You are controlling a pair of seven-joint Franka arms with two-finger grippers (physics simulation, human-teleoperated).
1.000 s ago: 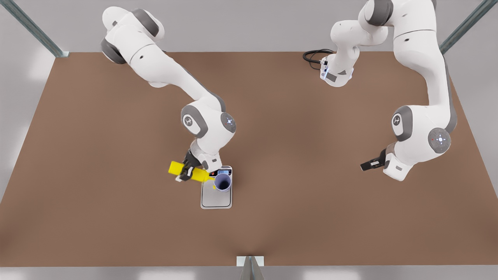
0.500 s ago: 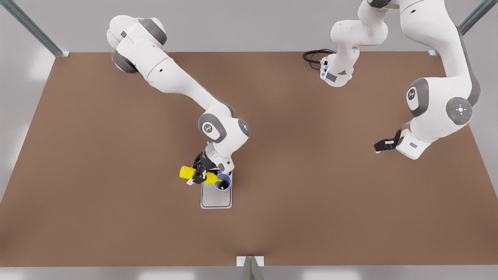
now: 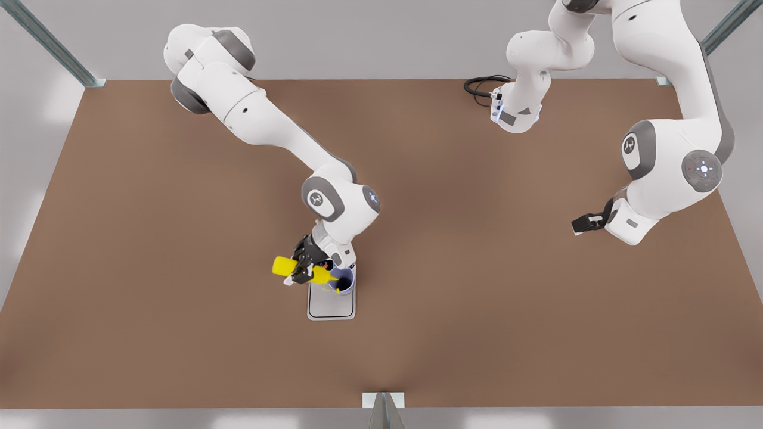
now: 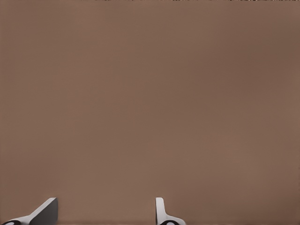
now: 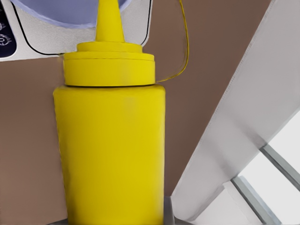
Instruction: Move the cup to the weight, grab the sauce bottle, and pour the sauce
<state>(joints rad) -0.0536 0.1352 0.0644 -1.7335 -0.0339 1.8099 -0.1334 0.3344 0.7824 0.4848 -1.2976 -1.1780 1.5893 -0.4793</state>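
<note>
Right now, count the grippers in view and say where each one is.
2. The right gripper is shut on the sauce bottle over the cup; the left gripper waits open above the table at the front view's right.

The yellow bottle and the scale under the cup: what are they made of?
The sauce bottle looks like matte plastic: uniform yellow with soft shading and a molded cap. The weight looks like brushed metal: pale silver-grey plate, though as a render this is only a guess.

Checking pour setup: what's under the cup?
The cup stands on the weight, near its display end. The sauce bottle, held by the right gripper, covers part of the cup's rim; the left gripper waits.
</note>
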